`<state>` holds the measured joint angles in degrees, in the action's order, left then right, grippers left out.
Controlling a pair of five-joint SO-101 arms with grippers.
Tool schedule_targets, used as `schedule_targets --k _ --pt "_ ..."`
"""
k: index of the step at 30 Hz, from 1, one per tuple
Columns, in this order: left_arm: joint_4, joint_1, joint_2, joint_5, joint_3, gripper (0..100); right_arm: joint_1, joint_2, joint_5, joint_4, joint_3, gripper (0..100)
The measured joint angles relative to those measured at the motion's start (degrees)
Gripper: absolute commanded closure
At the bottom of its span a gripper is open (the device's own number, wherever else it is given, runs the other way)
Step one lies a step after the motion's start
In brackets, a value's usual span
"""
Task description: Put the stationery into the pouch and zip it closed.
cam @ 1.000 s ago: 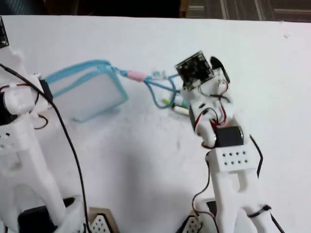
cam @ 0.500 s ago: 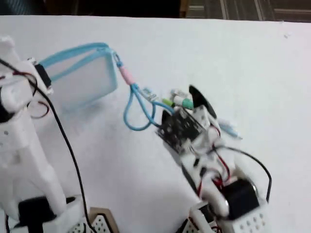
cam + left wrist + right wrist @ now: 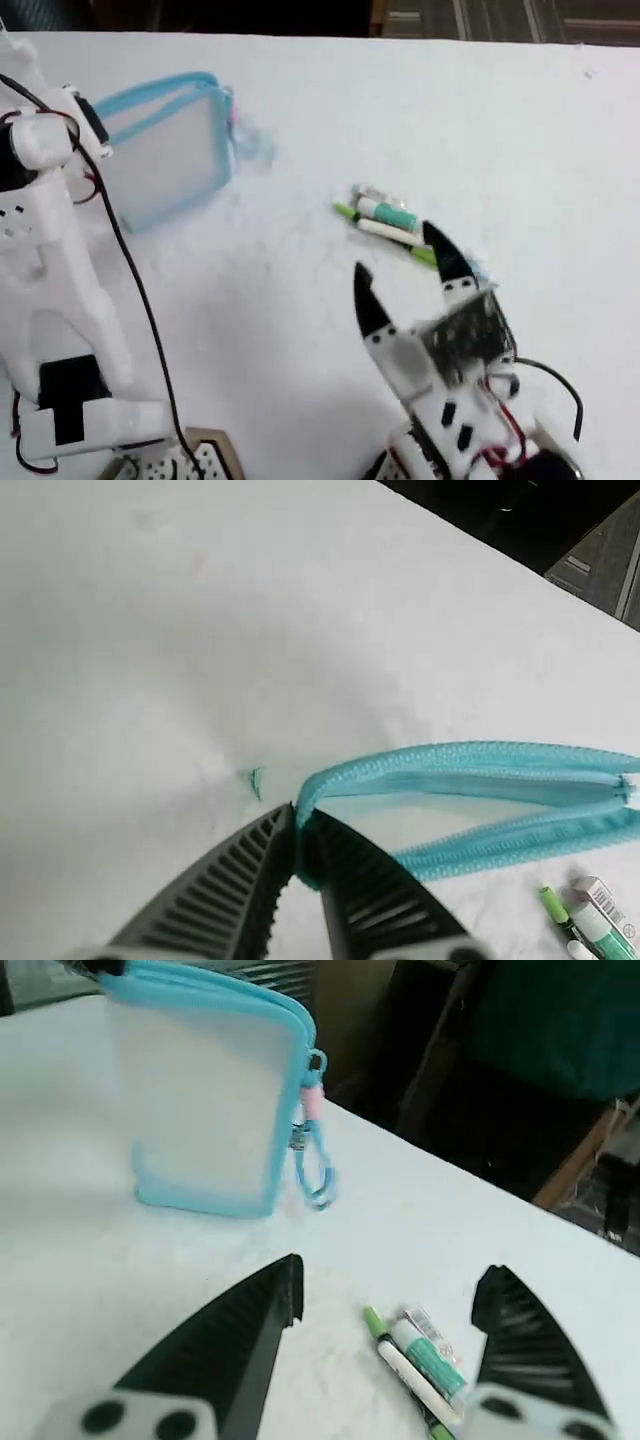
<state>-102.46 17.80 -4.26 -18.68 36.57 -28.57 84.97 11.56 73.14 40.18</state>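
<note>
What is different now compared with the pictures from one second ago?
The right tool drew back from the pens toward its base and is now open. The strap, earlier stretched toward it, swung back to the pouch. The pouch shifted a little toward the far edge. Unchanged: the left tool holds the pouch's end; the pens lie where they were.

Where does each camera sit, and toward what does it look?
High view: above the table, looking down; shows the left arm and the open right pincer near the pens.
Left wrist view: on that arm; the left pincer shut on the pouch rim.
Right wrist view: behind the right pincer, facing pouch and pens.
All three share pouch and pens.
</note>
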Motion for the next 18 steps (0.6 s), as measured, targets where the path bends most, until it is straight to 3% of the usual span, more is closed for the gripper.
schedule_targets --k 5,10,18 --pt "0.0 -0.18 -0.53 2.2 -4.31 98 11.69 -14.51 -0.09 0.09 -2.55 71.9" --pt "-0.09 -2.81 -6.33 3.78 -9.76 98 18.81 -36.66 1.76 0.09 -11.08 72.0" --pt "-0.18 -8.0 -17.41 4.22 -4.84 98 20.66 -75.43 25.85 7.03 -33.49 72.0"
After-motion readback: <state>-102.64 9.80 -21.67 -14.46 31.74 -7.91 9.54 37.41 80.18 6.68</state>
